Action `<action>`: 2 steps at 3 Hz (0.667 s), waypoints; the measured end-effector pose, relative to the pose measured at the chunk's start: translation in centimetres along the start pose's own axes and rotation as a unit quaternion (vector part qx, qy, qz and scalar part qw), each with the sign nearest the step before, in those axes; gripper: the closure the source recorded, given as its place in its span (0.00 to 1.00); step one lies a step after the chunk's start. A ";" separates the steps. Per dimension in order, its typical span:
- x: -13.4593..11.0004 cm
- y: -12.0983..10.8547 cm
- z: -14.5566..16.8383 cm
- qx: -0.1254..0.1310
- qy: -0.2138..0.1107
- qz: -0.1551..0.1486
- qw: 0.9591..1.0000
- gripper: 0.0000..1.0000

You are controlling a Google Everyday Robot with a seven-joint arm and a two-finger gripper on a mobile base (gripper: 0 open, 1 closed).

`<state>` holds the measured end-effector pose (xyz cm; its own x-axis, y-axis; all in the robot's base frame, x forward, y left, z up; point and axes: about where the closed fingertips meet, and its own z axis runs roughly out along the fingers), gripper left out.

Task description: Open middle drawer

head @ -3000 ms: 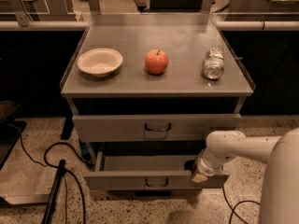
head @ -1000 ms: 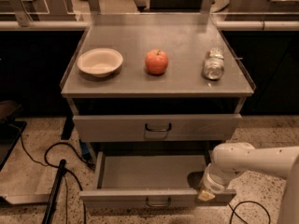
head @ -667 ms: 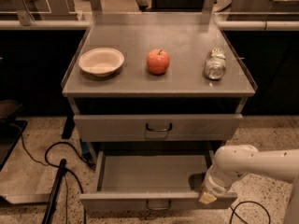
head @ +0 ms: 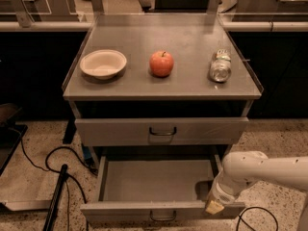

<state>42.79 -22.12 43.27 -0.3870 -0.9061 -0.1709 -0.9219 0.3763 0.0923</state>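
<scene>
The middle drawer (head: 159, 210) is a wide, shallow grey metal drawer with a small dark wire handle (head: 162, 218) on its front. It stands pulled far out toward me, and its bare inside (head: 156, 179) is open to view. My gripper (head: 214, 206) is at the end of the white arm (head: 260, 170), which reaches in from the right. It rests at the right end of the drawer's front edge.
The closed top drawer (head: 161, 130) sits above the open one. The cabinet top (head: 187, 76) holds a white bowl (head: 103, 63), a red apple (head: 161, 63) and a lying can (head: 220, 65). Black cables (head: 43, 165) and a dark pole (head: 57, 196) lie on the floor at left.
The middle drawer has slid from slightly open to far out toward me. My gripper has moved with its front edge, toward me. It has barely shifted in the last second.
</scene>
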 end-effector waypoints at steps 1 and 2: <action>1.2 2.1 -0.1 -0.019 0.009 0.003 1.000 1.00; 1.2 2.1 -0.1 -0.019 0.009 0.003 1.000 1.00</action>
<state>40.36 -22.41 43.37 -0.3911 -0.9076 -0.1522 -0.9183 0.3739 0.1301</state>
